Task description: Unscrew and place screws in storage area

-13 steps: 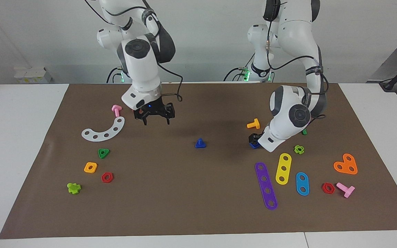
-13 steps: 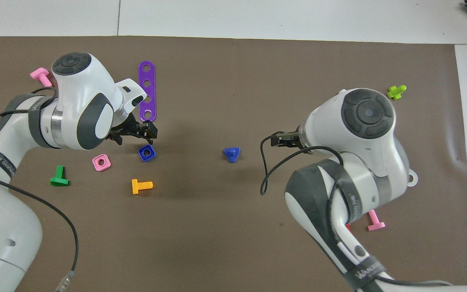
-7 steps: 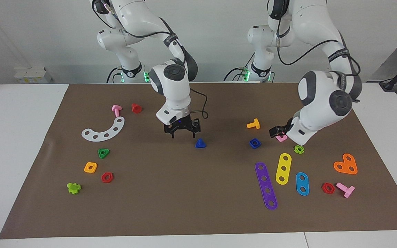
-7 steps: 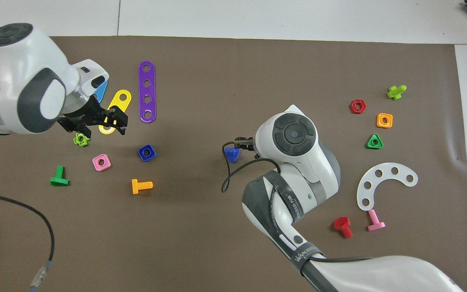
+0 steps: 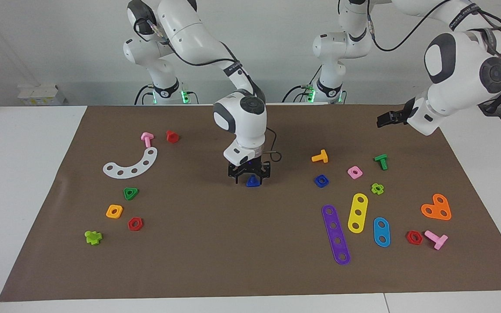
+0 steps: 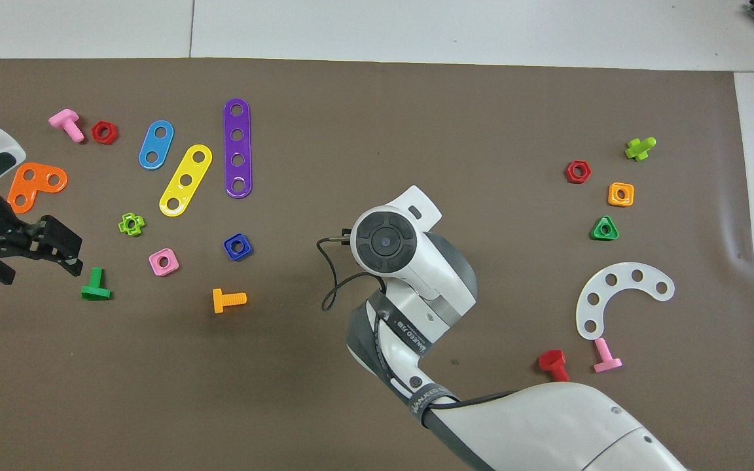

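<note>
Since a second ago, the right hand has moved in to the middle of the brown mat and come down around the dark-blue triangular-headed screw. Its fingers straddle the screw with the jaws apart; whether they already press on it cannot be told. From overhead the right arm's wrist hides both hand and screw.

Meanwhile the left hand has lifted away from the dark-blue square nut and hangs raised over the mat's edge at the left arm's end of the bench, fingers spread and holding nothing. The nut lies flat on the mat beside the pink square nut, with the orange screw just nearer the robots and the purple strip farther out.
</note>
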`<state>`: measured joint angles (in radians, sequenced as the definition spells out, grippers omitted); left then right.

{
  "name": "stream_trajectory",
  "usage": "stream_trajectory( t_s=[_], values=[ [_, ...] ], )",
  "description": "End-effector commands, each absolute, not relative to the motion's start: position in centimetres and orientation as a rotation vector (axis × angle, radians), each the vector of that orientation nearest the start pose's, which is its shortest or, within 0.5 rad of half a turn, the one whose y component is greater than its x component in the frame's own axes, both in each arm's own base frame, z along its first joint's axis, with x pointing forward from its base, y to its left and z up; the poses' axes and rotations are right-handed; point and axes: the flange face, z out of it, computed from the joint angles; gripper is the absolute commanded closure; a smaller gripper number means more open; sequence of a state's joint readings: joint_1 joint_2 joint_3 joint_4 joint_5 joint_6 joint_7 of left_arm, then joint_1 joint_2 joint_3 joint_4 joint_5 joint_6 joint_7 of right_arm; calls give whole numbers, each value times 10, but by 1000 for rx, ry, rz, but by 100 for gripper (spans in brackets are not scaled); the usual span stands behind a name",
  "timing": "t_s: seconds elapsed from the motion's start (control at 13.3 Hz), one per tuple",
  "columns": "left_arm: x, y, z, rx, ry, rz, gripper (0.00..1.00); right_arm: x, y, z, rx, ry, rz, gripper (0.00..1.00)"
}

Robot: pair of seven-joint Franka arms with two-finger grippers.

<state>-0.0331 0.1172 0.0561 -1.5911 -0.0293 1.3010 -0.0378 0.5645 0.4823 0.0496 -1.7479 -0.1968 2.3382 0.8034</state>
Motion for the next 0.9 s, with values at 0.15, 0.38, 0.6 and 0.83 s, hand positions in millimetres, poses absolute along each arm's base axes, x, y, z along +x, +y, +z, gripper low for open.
stream_trajectory(
  t_s=[0.15, 0.38, 0.6, 0.83],
  values=[
    [536, 4, 620, -3107, -65, 333, 0, 548, 391, 309, -3174, 104, -271, 29],
    [548, -1, 643, -3131, -44, 104, 0, 547, 390, 313, -3180, 108, -260, 30],
    [551, -1, 649, -3136, -39, 29, 0, 547, 389, 314, -3172, 188, -253, 34],
    [549, 0, 655, -3140, -44, -24, 0, 545, 390, 314, -3168, 212, -244, 61]
  ],
)
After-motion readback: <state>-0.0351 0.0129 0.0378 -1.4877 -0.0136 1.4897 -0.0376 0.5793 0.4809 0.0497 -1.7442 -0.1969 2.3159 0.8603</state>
